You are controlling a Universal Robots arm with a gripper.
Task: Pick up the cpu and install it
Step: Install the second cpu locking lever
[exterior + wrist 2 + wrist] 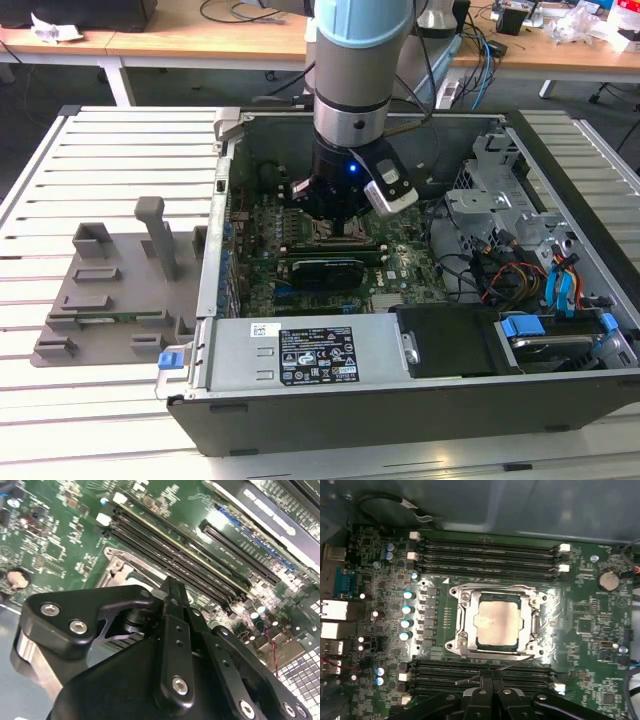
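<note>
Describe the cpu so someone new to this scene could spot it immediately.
Look inside the open computer case at the green motherboard. Between its banks of long black memory slots sits a metal socket frame; the cpu is the flat, pale silver square lying inside it.

The robot's thick cylindrical silver-grey metal arm (pixel 352 70) carries a pale blue plastic band at its top and a black wrist section lit by a small blue light. A white-and-grey camera block (pixel 391 186) is clipped to that wrist. The matt black jointed-link gripper (pixel 172 592) is fastened with round silver screws.
</note>
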